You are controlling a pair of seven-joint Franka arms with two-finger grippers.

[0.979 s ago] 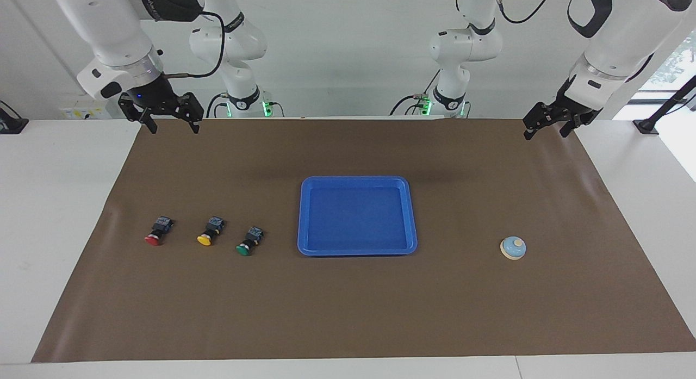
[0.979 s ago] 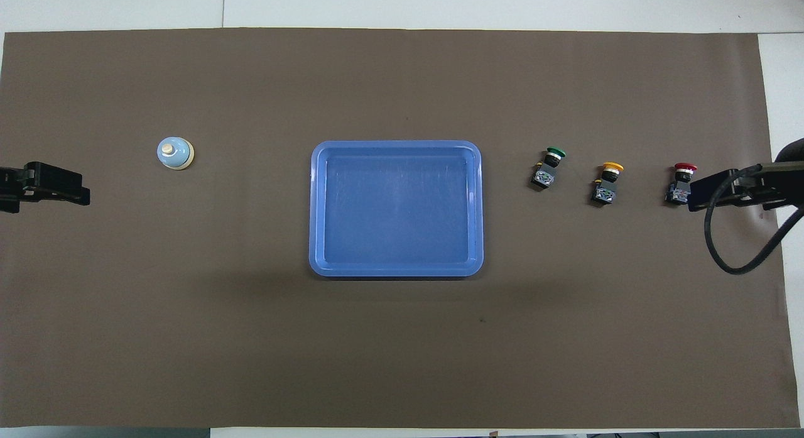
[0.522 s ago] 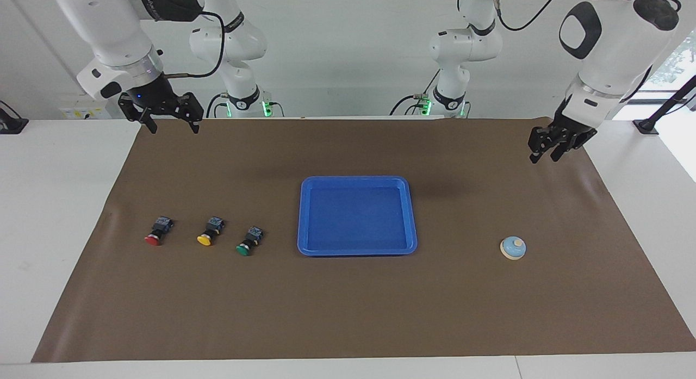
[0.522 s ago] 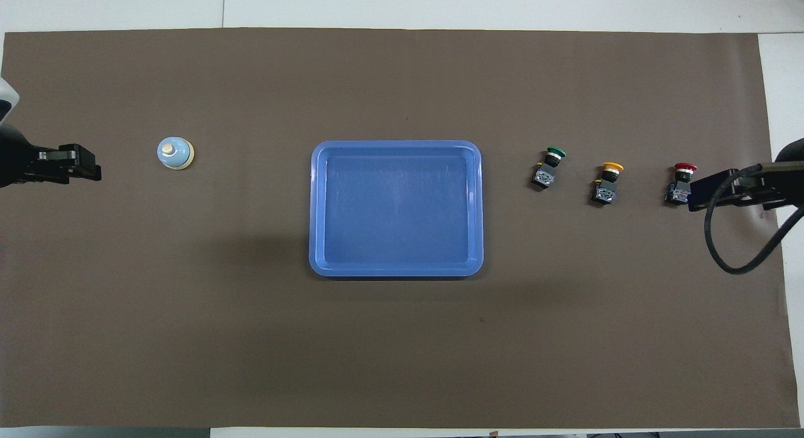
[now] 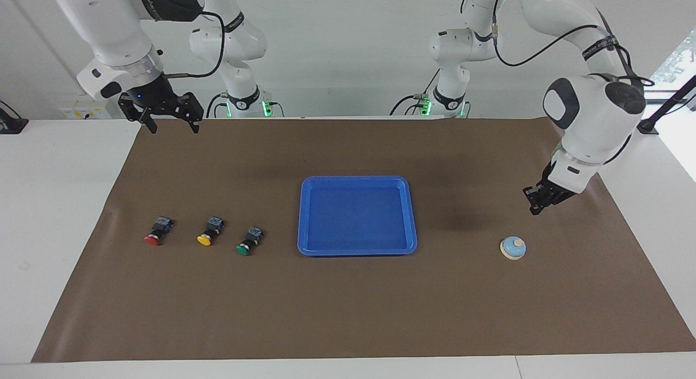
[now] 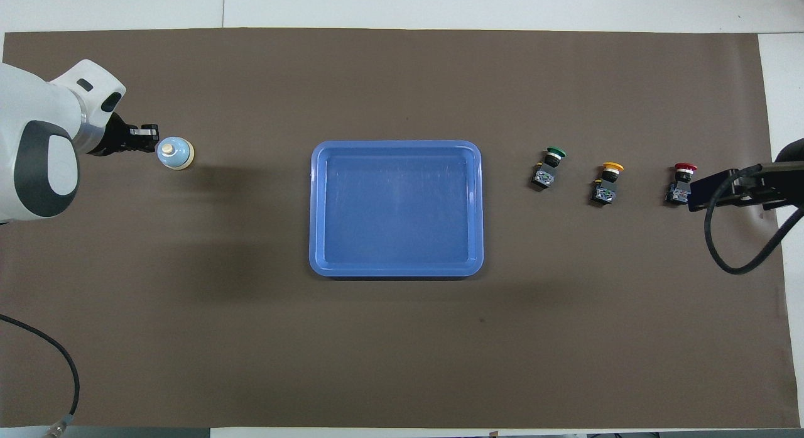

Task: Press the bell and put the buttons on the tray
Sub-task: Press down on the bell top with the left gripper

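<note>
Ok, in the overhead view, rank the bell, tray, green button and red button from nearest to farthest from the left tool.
1. Bell, just beside the shut left tool, at the left arm's end.
2. Tray, mid-table.
3. Green button, next past the tray.
4. Red button, at the right arm's end.

Bare brown mat [image 5: 348, 308] rings the tray [image 5: 357, 251] on all sides. Bell [image 5: 513, 248] stands alone, open approach all round (left gripper [image 5: 534, 209] up at its 1 o'clock, facing view). Three buttons [image 5: 205, 233] sit in a row with gaps between.
</note>
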